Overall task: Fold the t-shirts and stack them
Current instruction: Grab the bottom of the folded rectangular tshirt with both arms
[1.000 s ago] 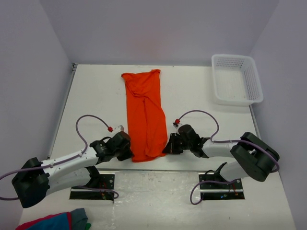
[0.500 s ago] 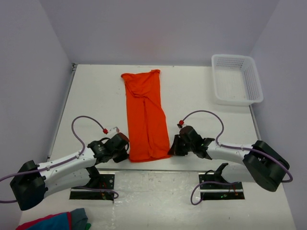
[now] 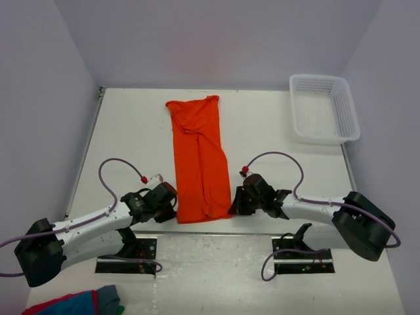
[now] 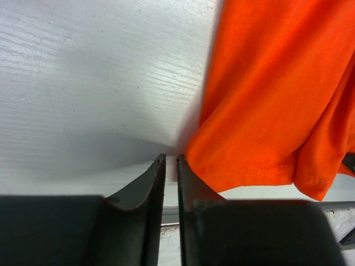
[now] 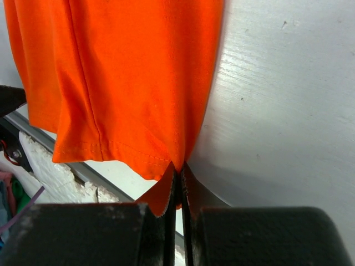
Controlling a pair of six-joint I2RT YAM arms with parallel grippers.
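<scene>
Orange t-shirt (image 3: pixel 198 164) lies in a long narrow strip mid-worktop (image 3: pixel 125 131). I see my right tool (image 5: pixel 178 168) pinched tight on its near right hem corner. The left tool (image 4: pixel 171 159) sits just beside the near left corner, fingers a slit apart, bare worktop showing through.

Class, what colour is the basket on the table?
White; the basket shows best in the top view.
</scene>
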